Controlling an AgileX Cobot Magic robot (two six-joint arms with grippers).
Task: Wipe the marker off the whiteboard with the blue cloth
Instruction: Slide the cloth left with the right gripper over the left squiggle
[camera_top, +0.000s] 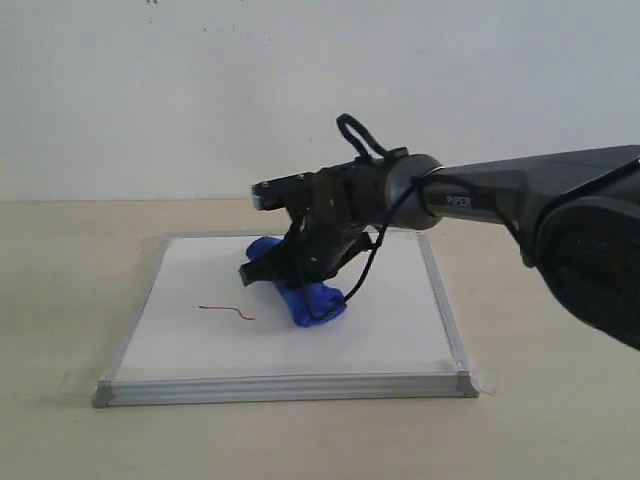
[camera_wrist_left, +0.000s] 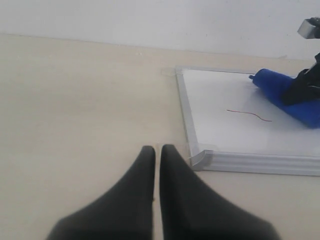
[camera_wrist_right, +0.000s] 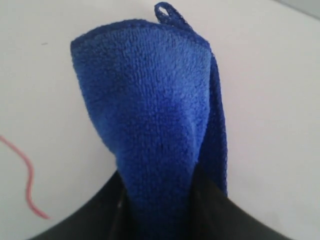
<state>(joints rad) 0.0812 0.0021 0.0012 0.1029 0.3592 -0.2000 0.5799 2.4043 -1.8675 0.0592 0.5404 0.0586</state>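
In the exterior view the right tool (camera_top: 300, 270) covers the middle of the blue cloth (camera_top: 322, 305), hiding where its tips meet the fabric and the patch of whiteboard (camera_top: 390, 320) beneath; its arm (camera_top: 520, 195) is cut off by the picture's edge. In the right wrist view its dark, blurred fingers (camera_wrist_right: 90, 220) are cropped either side of the cloth, and the red marker line (camera_wrist_right: 30, 185) beside them leaves the picture. The left tool (camera_wrist_left: 156, 150) shows only blurred, cropped fingers.

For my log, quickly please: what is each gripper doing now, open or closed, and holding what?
Left gripper: closed, holding nothing.
Right gripper: closed on the blue cloth.
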